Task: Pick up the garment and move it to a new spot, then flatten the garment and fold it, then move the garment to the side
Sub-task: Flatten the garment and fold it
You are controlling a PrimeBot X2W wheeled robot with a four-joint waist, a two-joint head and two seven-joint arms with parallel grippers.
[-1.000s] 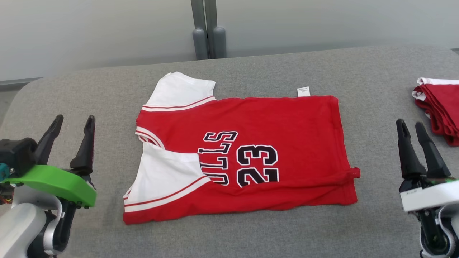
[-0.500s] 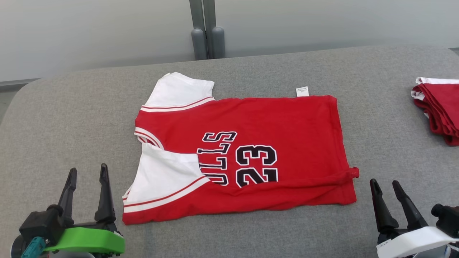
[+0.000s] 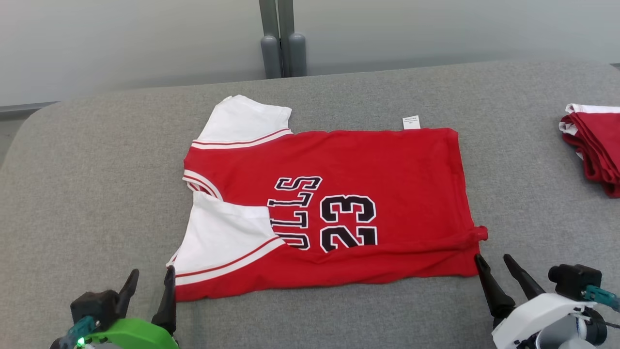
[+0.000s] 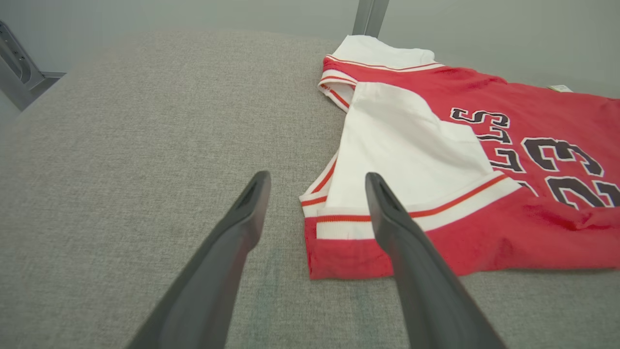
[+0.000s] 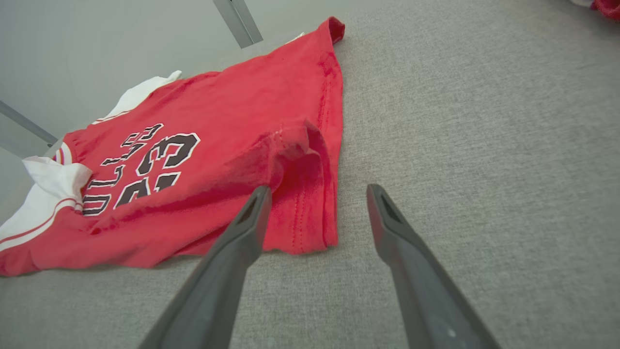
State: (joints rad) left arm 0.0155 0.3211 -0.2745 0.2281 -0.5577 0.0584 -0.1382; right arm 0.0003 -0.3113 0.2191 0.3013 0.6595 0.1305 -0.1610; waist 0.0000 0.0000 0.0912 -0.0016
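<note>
A red jersey [image 3: 378,160] with white sleeves and the number 23 lies flat across the middle of the grey table, its near long edge folded over. My left gripper [image 3: 151,277] stands open at the jersey's near left corner [image 4: 339,252], one finger over the white-striped hem, the other on bare cloth table. Open too is my right gripper [image 3: 493,259], at the near right corner [image 5: 310,213], where the hem bunches up in a small ridge. Neither gripper holds anything.
A stack of folded red and white garments [image 3: 593,145] sits at the table's right edge. The grey padded table [image 3: 97,184] has bare room left of the jersey. A grey post [image 3: 281,39] rises behind the far edge against the wall.
Both grippers have come down and inward from the sides of the table to the jersey's near corners. The jersey has not moved.
</note>
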